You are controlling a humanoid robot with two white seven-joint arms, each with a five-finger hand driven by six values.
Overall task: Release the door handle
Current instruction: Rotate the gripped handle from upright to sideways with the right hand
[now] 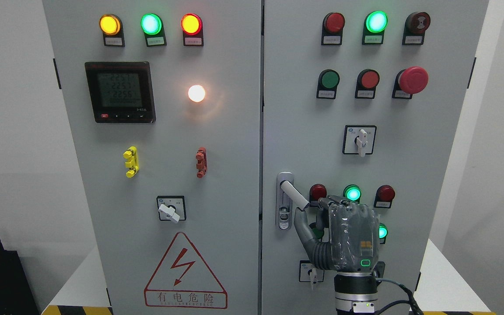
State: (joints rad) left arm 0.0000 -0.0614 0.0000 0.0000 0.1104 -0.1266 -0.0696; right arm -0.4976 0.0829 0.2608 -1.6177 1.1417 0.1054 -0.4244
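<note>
Our right hand (pixel 344 232), sheathed in a clear cover, rises from the bottom edge right of the middle, its back turned toward us. Its fingers (pixel 333 203) are curled at the top of the palm and its thumb (pixel 302 229) points up and left, the tip just below the free end of the door handle (pixel 293 193); we cannot tell whether thumb and handle touch, and the hand holds nothing. The handle is a pale lever swung out from its metal lock plate (pixel 283 205), slanting down to the right, near the left edge of the right cabinet door (pixel 431 175). Just beyond the hand we see a red lamp (pixel 317 191), a lit green lamp (pixel 352 193) and another red lamp (pixel 385 193), with a rotary switch (pixel 311 272) partly hidden at the lower left of the wrist. Higher on this door sit a selector switch (pixel 359 140) and a red mushroom button (pixel 413 80). The left cabinet door (pixel 234 218) carries a digital meter (pixel 120 92), a glowing white lamp (pixel 196 93) and a red triangular warning sign (pixel 185 273).
</note>
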